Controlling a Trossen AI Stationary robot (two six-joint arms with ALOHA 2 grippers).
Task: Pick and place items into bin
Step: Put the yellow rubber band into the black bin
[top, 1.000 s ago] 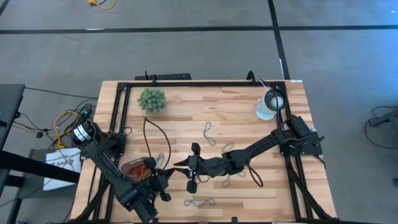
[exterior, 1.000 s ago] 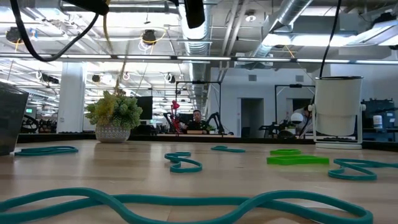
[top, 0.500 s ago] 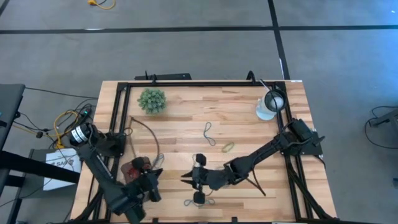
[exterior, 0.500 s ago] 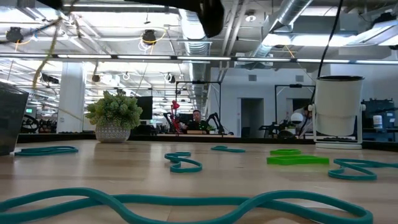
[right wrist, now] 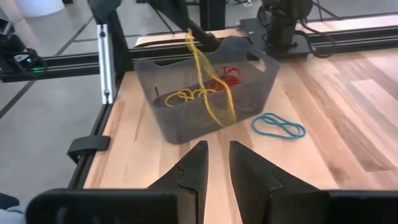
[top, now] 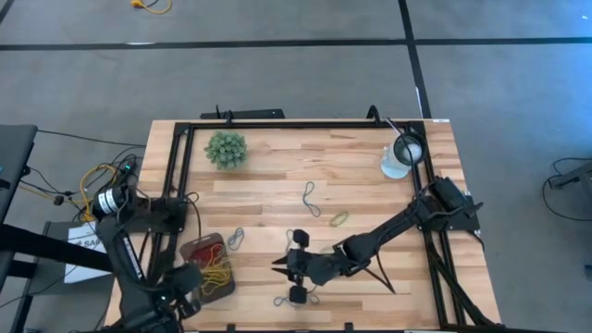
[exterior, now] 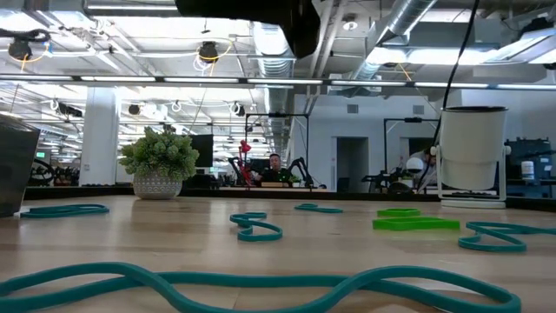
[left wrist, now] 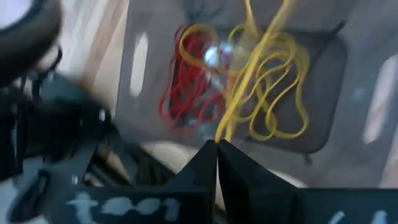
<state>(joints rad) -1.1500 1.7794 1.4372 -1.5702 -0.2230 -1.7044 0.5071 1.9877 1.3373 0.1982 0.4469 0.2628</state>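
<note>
A dark translucent bin (right wrist: pixel 205 93) near the worktop's front-left corner holds red (left wrist: pixel 186 87) and yellow bands (left wrist: pixel 273 93); blue-grey loops (top: pixel 311 198) and a yellow-green loop (top: pixel 340 219) lie scattered across the boards.

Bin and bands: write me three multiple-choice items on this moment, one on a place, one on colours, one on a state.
1. Where on the table does the bin sit, seen from above?
A. beside the plant ball
B. on the left arm's side, near the front edge
C. beside the white lamp

2. Which colours are the bands in the bin?
A. red and yellow
B. blue-grey only
C. green only

3. How is the left tool?
A. wide open over bare wood
B. shut on a yellow band
C. shut on the plant ball

Key: B, the high view shows it there; A, both wrist views show those colours; B, its fingertips pinch the strand.
</note>
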